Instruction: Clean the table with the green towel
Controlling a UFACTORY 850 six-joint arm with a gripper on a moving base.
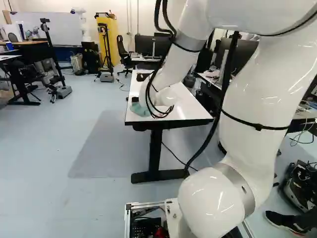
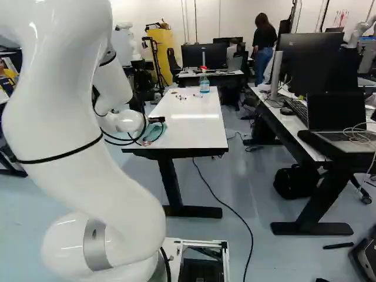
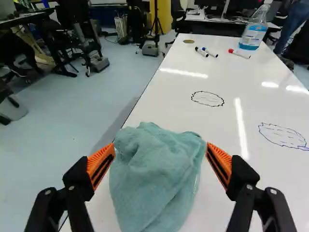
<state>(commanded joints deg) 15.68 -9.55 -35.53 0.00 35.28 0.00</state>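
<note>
Your fingers (image 3: 101, 164) are wide open, holding nothing, with the green towel (image 3: 153, 179) between; past it, the black scribble (image 3: 207, 99) and blue scribble (image 3: 284, 137) need wiping.

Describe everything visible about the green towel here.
The towel is a pale blue-green cloth, soft and slightly fuzzy like terry. It lies crumpled in a low heap, with rounded folds on top and an uneven outline, on the glossy white table, close to the table's long left edge at the end nearest the base. The open gripper has one finger at either side of it; whether either finger touches the cloth cannot be told.
</note>
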